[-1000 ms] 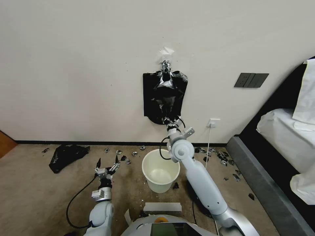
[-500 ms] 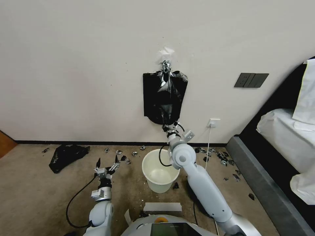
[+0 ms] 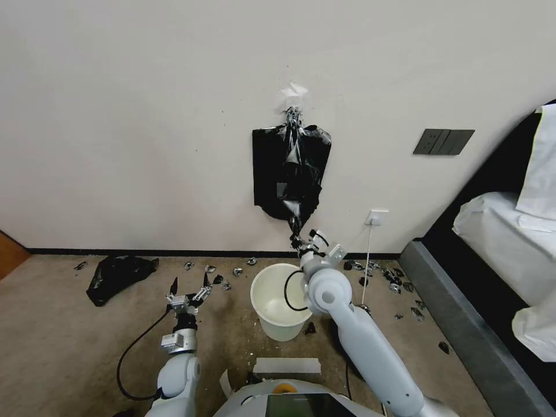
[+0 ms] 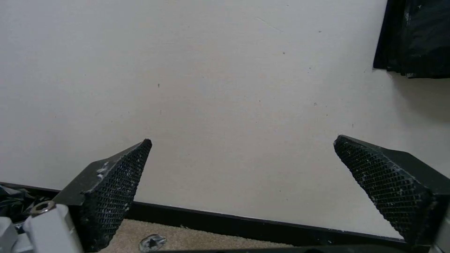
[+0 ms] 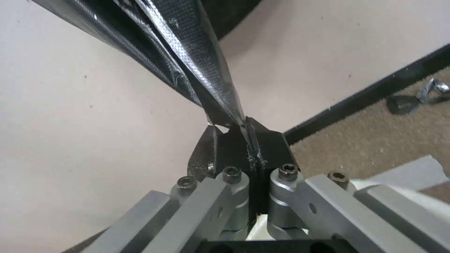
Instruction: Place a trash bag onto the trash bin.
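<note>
— Where was the bag (image 3: pixel 291 174)?

— Hanging on the wall (image 3: pixel 145 116) from a clip (image 3: pixel 292 117), above and just behind the bin (image 3: pixel 279 301). Its lower end was drawn down into a tight strand toward the right gripper (image 3: pixel 297 238).

— And that gripper's state?

— Its fingers (image 5: pixel 262 147) were pressed together with the film pinched between them; in the right wrist view the strand of bag (image 5: pixel 187 52) ran straight into the closed tips of the right gripper (image 5: pixel 244 133).

— The bin?

— Upright on the carpet (image 3: pixel 58 336) by the wall, mouth open, with the right arm reaching over its rim.

— The left gripper (image 3: pixel 189 284)?

— Low over the carpet, left of the bin, well apart from it. Its fingers (image 4: pixel 117 189) were spread wide, holding nothing.

— Anything else?

— A black heap (image 3: pixel 119 275) lay by the skirting, farther left.
</note>
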Controlling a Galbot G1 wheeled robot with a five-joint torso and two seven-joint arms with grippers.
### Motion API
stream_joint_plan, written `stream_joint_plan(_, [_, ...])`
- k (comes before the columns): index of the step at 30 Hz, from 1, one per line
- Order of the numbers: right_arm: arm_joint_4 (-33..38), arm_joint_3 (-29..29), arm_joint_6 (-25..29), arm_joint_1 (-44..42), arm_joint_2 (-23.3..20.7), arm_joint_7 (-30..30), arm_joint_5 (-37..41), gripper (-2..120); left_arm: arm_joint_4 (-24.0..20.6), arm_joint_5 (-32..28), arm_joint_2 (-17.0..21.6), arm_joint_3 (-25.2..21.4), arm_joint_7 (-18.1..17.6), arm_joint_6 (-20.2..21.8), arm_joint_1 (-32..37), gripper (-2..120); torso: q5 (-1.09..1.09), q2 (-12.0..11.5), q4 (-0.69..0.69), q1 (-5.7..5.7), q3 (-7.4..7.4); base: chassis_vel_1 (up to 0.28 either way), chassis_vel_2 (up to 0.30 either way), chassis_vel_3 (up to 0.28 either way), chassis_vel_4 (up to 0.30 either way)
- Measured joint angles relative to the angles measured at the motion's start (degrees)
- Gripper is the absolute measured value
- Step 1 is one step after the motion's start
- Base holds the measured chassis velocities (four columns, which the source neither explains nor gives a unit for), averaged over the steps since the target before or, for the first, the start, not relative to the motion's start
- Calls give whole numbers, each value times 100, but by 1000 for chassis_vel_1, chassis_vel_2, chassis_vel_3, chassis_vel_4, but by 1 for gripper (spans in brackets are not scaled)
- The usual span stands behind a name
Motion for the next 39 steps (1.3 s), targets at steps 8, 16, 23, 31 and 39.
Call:
stream_joint_plan(8, [95,-52,-11,-174,-23,-5,-78,0,13,6,0,15,4,0,-5,100,0,0,-1,0,0,0,0,0,0])
stream_joint_plan(16, [52,-54,25,117,-17,-53,-27,0,-183,48,0,114,196,-104,43,100,0,0,0,0,0,0,0,0,0])
stream_joint_plan(23, [-86,-57,54,398,5,-109,26,0,-737,80,85,287,736,-280,123,100,0,0,0,0,0,0,0,0,0])
stream_joint_plan(31, [-122,-133,61,452,23,-163,23,0,-1675,-373,773,866,1313,104,-144,100,1,0,0,0,0,0,0,0,0])
stream_joint_plan(39, [-182,-219,64,566,47,-176,23,0,-2064,-1609,1949,1741,1323,848,-1070,100,-1,0,-1,0,0,0,0,0,0])
